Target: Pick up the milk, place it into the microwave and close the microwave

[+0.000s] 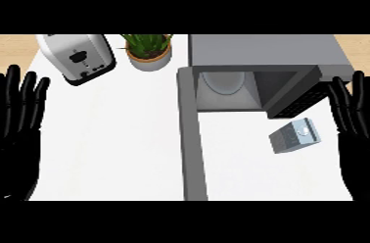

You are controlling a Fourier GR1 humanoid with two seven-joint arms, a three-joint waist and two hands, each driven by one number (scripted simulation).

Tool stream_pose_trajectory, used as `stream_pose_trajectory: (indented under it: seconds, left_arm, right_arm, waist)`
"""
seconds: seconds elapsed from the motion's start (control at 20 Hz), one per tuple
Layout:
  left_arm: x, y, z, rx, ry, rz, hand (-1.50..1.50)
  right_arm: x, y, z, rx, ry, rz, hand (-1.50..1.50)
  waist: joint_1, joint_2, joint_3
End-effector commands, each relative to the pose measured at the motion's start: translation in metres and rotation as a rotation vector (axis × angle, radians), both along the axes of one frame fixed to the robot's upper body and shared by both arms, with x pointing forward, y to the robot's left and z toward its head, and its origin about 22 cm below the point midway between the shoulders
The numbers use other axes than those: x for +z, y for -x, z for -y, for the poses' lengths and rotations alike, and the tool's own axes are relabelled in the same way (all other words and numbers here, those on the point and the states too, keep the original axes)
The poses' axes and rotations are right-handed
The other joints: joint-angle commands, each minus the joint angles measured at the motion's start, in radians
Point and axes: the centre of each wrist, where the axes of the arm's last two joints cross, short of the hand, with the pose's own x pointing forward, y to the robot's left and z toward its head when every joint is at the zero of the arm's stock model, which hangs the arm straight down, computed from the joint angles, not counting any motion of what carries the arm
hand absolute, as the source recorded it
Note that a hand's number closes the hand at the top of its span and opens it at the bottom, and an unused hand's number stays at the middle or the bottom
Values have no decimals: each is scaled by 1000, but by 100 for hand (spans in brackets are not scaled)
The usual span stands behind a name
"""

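Observation:
The milk (295, 136) is a small grey carton with a round cap, lying on the white counter right of centre, just in front of the microwave (264, 51). The microwave stands at the back right with its cavity (225, 90) showing a white turntable inside. Its grey door (191, 139) is swung wide open toward me, running down the middle of the counter. My right hand (350, 114) rests at the right edge, fingers straight and up, a little right of the milk and apart from it. My left hand (22, 109) rests at the left edge, fingers straight.
A white and black toaster (78, 57) stands at the back left. A potted green plant (149, 52) is beside it, left of the microwave. The white counter (108, 149) stretches between the left hand and the open door.

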Motion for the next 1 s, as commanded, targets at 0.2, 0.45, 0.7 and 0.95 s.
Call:
stream_pose_trajectory:
  seconds: [0.2,0.45,0.7,0.95]
  left_arm:
    - [2,-10,-29,10,-48,-48,-150]
    - [-10,-3,-38,36,56,-202,-150]
    - [-18,15,-40,42,63,-209,-150]
    - [-18,40,-39,23,59,-216,-150]
  right_arm:
    - [2,-10,11,-244,42,-17,-150]
    - [1,5,-15,-54,-182,-79,-150]
    - [-10,-1,-43,-66,-198,-80,-150]
    - [-30,13,-51,-159,-163,-78,-150]
  waist:
    - [30,-11,33]
    - [28,-14,34]
    - [30,-12,33]
    - [30,-12,33]
